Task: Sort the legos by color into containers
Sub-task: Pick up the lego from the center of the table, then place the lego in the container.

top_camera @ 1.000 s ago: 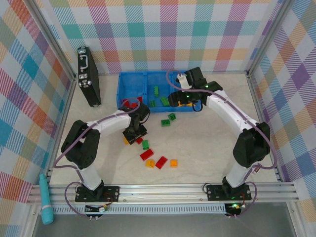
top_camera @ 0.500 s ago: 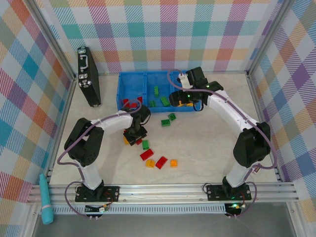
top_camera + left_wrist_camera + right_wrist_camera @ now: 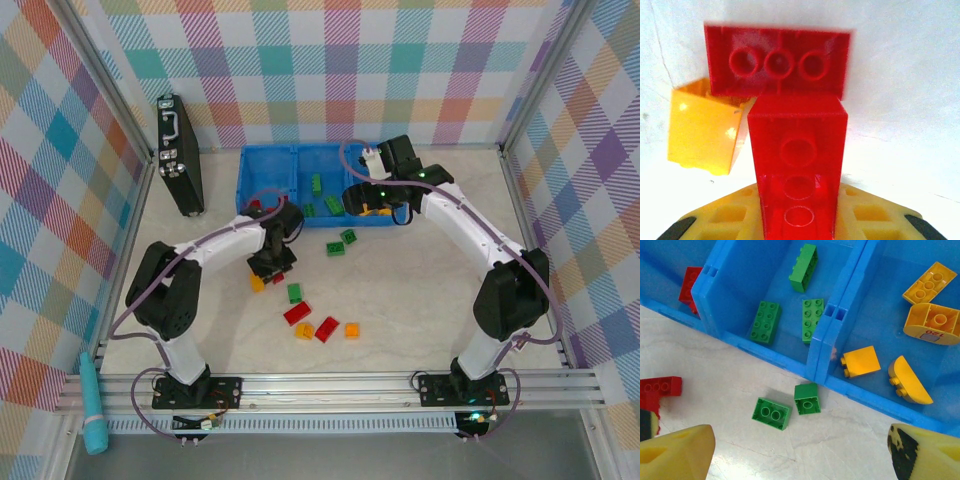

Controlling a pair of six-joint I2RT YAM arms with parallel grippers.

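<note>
The work surface is a pale, marble-patterned table [image 3: 430, 290] enclosed by plaid walls [image 3: 300, 60] and aluminium rails [image 3: 330, 385]. A black case [image 3: 178, 155] sits at the rear left. The blue bins [image 3: 268, 165] stand at the rear centre: red pieces in the left compartment, green in the middle, yellow-orange in the right. The left gripper [image 3: 272, 264] is low over the table, just in front of the left compartment. Its jaws are pressed onto a red brick [image 3: 797, 165], which runs lengthwise between the yellow fingers [image 3: 875, 220]. A second red brick [image 3: 777, 62] lies across the far end of the first, below it. An orange brick [image 3: 702, 130] rests just beside both, on the left in the wrist view. The right gripper [image 3: 375, 200] hangs above the front wall of the bins, at the divider between the middle and right compartments. Its jaws are spread wide with nothing between them. Below it, two green bricks [image 3: 771, 413] lie on the table just in front of that wall. A loose cluster [image 3: 325, 325] of red, green and orange pieces lies mid-table, apart from both grippers.
</note>
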